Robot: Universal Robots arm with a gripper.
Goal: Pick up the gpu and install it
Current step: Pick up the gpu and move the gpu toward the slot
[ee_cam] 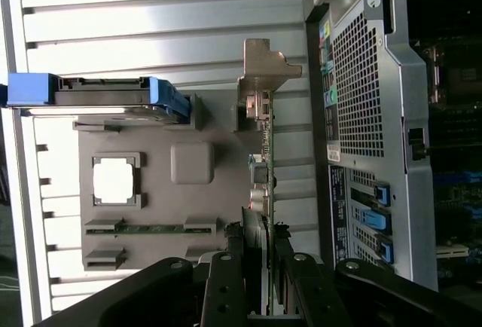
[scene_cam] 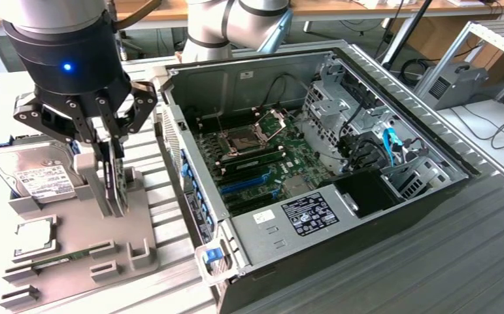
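Standing upright in the gray holder beside the open computer case, the gpu is clamped edgewise in the tool.

High exterior, downward wrist; common tray

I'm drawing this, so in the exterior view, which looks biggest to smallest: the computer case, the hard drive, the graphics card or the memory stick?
1. Computer case.
2. Hard drive.
3. Graphics card, standing edge-on, so maybe as long as the drive.
4. Memory stick.
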